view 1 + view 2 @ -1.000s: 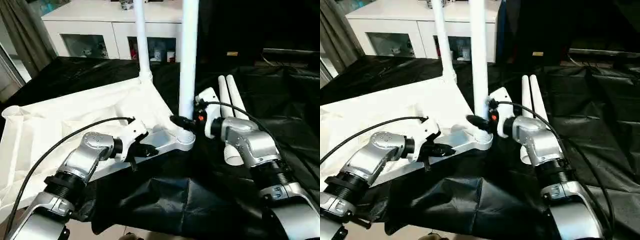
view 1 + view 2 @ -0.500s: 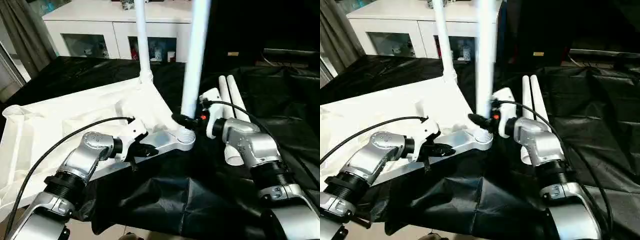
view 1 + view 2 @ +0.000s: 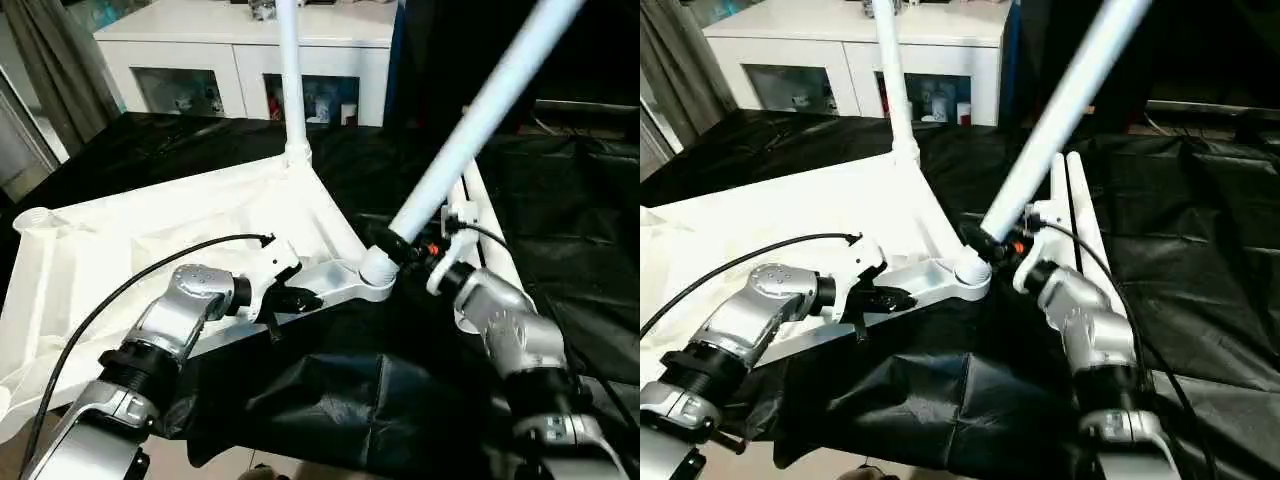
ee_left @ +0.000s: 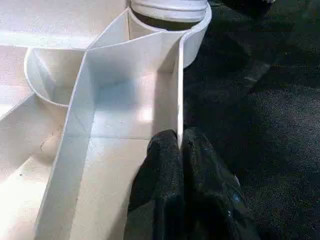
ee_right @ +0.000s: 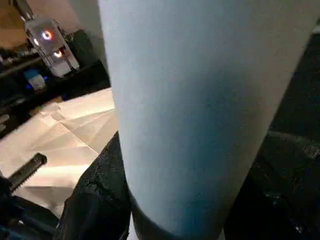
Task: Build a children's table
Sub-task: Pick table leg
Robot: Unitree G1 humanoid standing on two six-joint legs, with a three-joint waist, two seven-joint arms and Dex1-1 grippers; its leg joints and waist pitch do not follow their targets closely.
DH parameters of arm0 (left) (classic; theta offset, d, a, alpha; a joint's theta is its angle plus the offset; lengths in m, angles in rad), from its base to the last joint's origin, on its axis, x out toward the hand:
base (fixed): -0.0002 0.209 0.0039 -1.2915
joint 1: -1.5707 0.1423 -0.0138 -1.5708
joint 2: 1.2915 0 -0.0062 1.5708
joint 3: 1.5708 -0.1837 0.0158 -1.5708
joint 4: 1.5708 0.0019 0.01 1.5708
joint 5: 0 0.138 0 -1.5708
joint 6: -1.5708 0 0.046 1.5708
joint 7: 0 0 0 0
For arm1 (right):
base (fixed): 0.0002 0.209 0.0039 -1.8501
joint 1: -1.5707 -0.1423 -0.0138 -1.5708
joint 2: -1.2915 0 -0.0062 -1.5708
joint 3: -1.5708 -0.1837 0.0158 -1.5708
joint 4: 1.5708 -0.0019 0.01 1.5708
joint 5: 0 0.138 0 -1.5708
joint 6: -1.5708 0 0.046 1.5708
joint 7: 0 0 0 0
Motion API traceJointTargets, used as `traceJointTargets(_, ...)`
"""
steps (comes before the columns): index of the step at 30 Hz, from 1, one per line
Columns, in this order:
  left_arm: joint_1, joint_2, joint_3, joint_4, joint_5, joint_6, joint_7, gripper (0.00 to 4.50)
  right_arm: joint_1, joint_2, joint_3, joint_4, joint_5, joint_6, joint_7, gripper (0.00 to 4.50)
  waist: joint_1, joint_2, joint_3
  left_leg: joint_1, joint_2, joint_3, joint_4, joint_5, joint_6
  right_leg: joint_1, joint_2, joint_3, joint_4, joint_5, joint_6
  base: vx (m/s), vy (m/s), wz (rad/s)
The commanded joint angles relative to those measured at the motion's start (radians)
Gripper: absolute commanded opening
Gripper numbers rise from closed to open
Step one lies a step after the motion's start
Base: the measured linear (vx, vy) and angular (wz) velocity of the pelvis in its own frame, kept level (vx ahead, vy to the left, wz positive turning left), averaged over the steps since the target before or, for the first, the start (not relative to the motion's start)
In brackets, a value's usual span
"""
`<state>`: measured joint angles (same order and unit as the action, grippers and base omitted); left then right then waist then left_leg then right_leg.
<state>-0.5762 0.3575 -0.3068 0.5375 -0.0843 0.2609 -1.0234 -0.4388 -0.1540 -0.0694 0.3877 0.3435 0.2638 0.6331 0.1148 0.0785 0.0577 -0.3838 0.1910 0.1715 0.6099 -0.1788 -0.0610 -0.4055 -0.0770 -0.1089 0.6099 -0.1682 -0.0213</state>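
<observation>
The children's table top [image 3: 150, 250] lies upside down on black cloth, ribbed underside up. One white leg [image 3: 290, 80] stands upright in the far corner socket. A second white leg [image 3: 470, 130] leans steeply to the right, its lower end at the near corner socket [image 3: 372, 278]. My right gripper [image 3: 405, 248] is shut on that leg just above the socket, and the leg [image 5: 200, 110] looms close in the right wrist view. My left gripper [image 4: 179, 137] is shut on the top's thin rim wall [image 4: 178, 90] near that corner. Two loose legs [image 3: 1080, 205] lie side by side behind my right arm.
A white glass-door cabinet [image 3: 240, 60] stands behind the work area. Black cloth [image 3: 570, 200] covers the surface and drapes over the front edge [image 3: 330, 410]. A grey curtain [image 3: 45, 60] hangs at the far left.
The leg in my right gripper has tipped from upright to leaning far right, pivoting at the near socket. My right forearm swung with it. The left gripper stayed on the rim.
</observation>
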Motion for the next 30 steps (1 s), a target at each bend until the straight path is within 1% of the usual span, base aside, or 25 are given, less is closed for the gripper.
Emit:
traceJointTargets(1, -0.045, 0.002, 0.044, 0.0, -0.009, -0.027, 0.018, 0.0, 0.048, -0.001, 0.028, -0.006, -0.066, -0.003, -0.046, 1.9, -0.002, -0.006, -0.074, 0.025, 0.039, -0.015, -0.076, -0.25, 0.017, 0.043, -0.081, 0.058, -0.097, -0.384, -0.131, 0.0, 0.0, 0.0)
traceJointTargets(3, -0.047, 0.0, 0.044, 0.004, -0.007, -0.03, 0.016, 0.0, 0.052, -0.004, 0.047, -0.024, -0.083, -0.011, -0.047, 1.9, -0.004, -0.006, -0.073, 0.021, 0.038, -0.018, -0.078, -0.259, 0.014, 0.047, -0.082, 0.057, -0.096, -0.399, -0.128, 0.0, 0.0, 0.0)
traceJointTargets(5, -0.047, 0.0, 0.043, 0.004, -0.007, -0.031, 0.016, 0.0, 0.054, -0.006, 0.055, -0.031, -0.088, -0.013, -0.046, 1.9, -0.006, -0.005, -0.073, 0.022, 0.039, -0.019, -0.08, -0.267, 0.014, 0.046, -0.082, 0.058, -0.097, -0.408, -0.121, 0.0, 0.0, 0.0)
traceJointTargets(6, -0.046, 0.001, 0.041, 0.006, -0.003, -0.035, 0.013, 0.0, 0.05, -0.014, 0.085, -0.042, -0.106, -0.007, -0.038, 1.9, -0.007, -0.011, -0.072, 0.02, 0.039, -0.018, -0.08, -0.266, 0.016, 0.046, -0.081, 0.058, -0.097, -0.409, -0.119, 0.0, 0.0, 0.0)
traceJointTargets(7, -0.045, 0.001, 0.039, 0.007, 0.0, -0.038, 0.01, 0.0, 0.046, -0.021, 0.105, -0.045, -0.119, -0.003, -0.032, 1.9, -0.006, -0.008, -0.072, 0.019, 0.039, -0.019, -0.08, -0.258, 0.018, 0.047, -0.082, 0.059, -0.096, -0.403, -0.119, 0.0, 0.0, 0.0)
traceJointTargets(8, -0.045, 0.001, 0.039, 0.007, 0.0, -0.038, 0.01, 0.0, 0.046, -0.022, 0.106, -0.045, -0.12, -0.003, -0.032, 1.9, -0.006, -0.009, -0.073, 0.019, 0.039, -0.019, -0.079, -0.254, 0.019, 0.047, -0.082, 0.059, -0.096, -0.4, -0.118, 0.0, 0.0, 0.0)
traceJointTargets(9, -0.045, 0.001, 0.039, 0.01, 0.001, -0.042, 0.011, 0.0, 0.044, -0.027, 0.121, -0.046, -0.131, -0.001, -0.029, 1.9, -0.006, -0.012, -0.074, 0.019, 0.038, -0.018, -0.078, -0.248, 0.021, 0.047, -0.082, 0.06, -0.096, -0.394, -0.119, 0.0, 0.0, 0.0)
traceJointTargets(10, -0.045, 0.001, 0.039, 0.01, 0.001, -0.042, 0.011, 0.0, 0.044, -0.027, 0.121, -0.046, -0.131, -0.001, -0.029, 1.9, -0.005, -0.01, -0.073, 0.018, 0.038, -0.018, -0.078, -0.243, 0.023, 0.047, -0.082, 0.06, -0.095, -0.391, -0.12, 0.0, 0.0, 0.0)
traceJointTargets(11, -0.044, 0.0, 0.039, 0.007, 0.0, -0.04, 0.011, 0.0, 0.041, -0.033, 0.133, -0.047, -0.139, 0.004, -0.021, 1.9, -0.005, -0.01, -0.073, 0.017, 0.038, -0.017, -0.078, -0.241, 0.024, 0.047, -0.083, 0.06, -0.095, -0.392, -0.12, 0.0, 0.0, 0.0)
traceJointTargets(12, -0.042, 0.0, 0.039, 0.005, -0.001, -0.041, 0.011, 0.0, 0.04, -0.037, 0.143, -0.05, -0.144, 0.011, -0.014, 1.9, -0.006, -0.026, -0.073, 0.016, 0.038, -0.016, -0.078, -0.233, 0.029, 0.049, -0.082, 0.06, -0.096, -0.391, -0.119, 0.0, 0.0, 0.0)
traceJointTargets(13, -0.04, 0.0, 0.04, 0.004, -0.001, -0.041, 0.011, 0.0, 0.039, -0.041, 0.151, -0.052, -0.145, 0.02, -0.005, 1.9, -0.003, -0.016, -0.073, 0.017, 0.039, -0.017, -0.078, -0.227, 0.03, 0.048, -0.084, 0.06, -0.093, -0.397, -0.119, 0.0, 0.0, 0.0)
traceJointTargets(14, -0.037, 0.001, 0.039, 0.002, -0.001, -0.041, 0.011, 0.0, 0.036, -0.051, 0.168, -0.054, -0.152, 0.036, 0.012, 1.9, -0.004, -0.015, -0.073, 0.017, 0.04, -0.017, -0.078, -0.228, 0.03, 0.047, -0.083, 0.06, -0.094, -0.397, -0.118, 0.0, 0.0, 0.0)
traceJointTargets(15, -0.037, 0.002, 0.039, 0.002, -0.001, -0.041, 0.011, 0.0, 0.036, -0.053, 0.171, -0.054, -0.154, 0.039, 0.015, 1.9, -0.005, -0.017, -0.072, 0.017, 0.039, -0.017, -0.078, -0.233, 0.029, 0.048, -0.081, 0.06, -0.095, -0.399, -0.116, 0.0, 0.0, 0.0)
traceJointTargets(16, -0.034, 0.003, 0.039, -0.001, -0.001, -0.041, 0.01, 0.0, 0.036, -0.058, 0.18, -0.056, -0.158, 0.044, 0.025, 1.9, -0.006, -0.024, -0.072, 0.017, 0.039, -0.016, -0.079, -0.233, 0.03, 0.047, -0.082, 0.061, -0.096, -0.398, -0.115, 0.0, 0.0, 0.0)
traceJointTargets(17, -0.032, 0.003, 0.039, -0.003, -0.001, -0.04, 0.009, 0.0, 0.036, -0.064, 0.19, -0.056, -0.159, 0.052, 0.036, 1.9, -0.004, -0.021, -0.072, 0.017, 0.038, -0.017, -0.078, -0.228, 0.03, 0.048, -0.083, 0.061, -0.094, -0.401, -0.114, 0.0, 0.0, 0.0)
traceJointTargets(18, -0.031, 0.003, 0.039, -0.004, -0.001, -0.04, 0.009, 0.0, 0.036, -0.066, 0.194, -0.056, -0.159, 0.056, 0.041, 1.9, -0.005, -0.021, -0.071, 0.017, 0.039, -0.017, -0.078, -0.229, 0.031, 0.047, -0.083, 0.061, -0.095, -0.403, -0.113, 0.0, 0.0, 0.0)
traceJointTargets(19, -0.028, 0.004, 0.038, -0.007, -0.001, -0.039, 0.006, 0.0, 0.034, -0.073, 0.208, -0.05, -0.165, 0.056, 0.061, 1.9, -0.006, -0.024, -0.072, 0.016, 0.038, -0.016, -0.078, -0.228, 0.032, 0.048, -0.083, 0.061, -0.095, -0.404, -0.113, 0.0, 0.0, 0.0)
traceJointTargets(23, -0.021, 0.007, 0.033, -0.018, 0.0, -0.037, 0.0, 0.0, 0.024, -0.088, 0.236, -0.031, -0.176, 0.055, 0.098, 1.9, -0.005, -0.023, -0.072, 0.017, 0.039, -0.017, -0.078, -0.226, 0.033, 0.047, -0.083, 0.061, -0.094, -0.4, -0.115, 0.0, 0.0, 0.0)
traceJointTargets(26, -0.016, 0.008, 0.032, -0.03, -0.002, -0.031, -0.004, 0.0, 0.016, -0.097, 0.248, -0.021, -0.173, 0.063, 0.127, 1.9, -0.005, -0.026, -0.073, 0.016, 0.04, -0.017, -0.078, -0.228, 0.033, 0.048, -0.083, 0.061, -0.092, -0.39, -0.12, 0.0, 0.0, 0.0)
traceJointTargets(30, -0.014, 0.018, 0.022, -0.044, -0.001, -0.031, -0.029, 0.0, -0.006, -0.117, 0.266, 0.021, -0.175, 0.045, 0.205, 1.9, -0.005, -0.026, -0.073, 0.017, 0.042, -0.017, -0.08, -0.244, 0.03, 0.049, -0.083, 0.061, -0.092, -0.381, -0.126, 0.0, 0.0, 0.0)
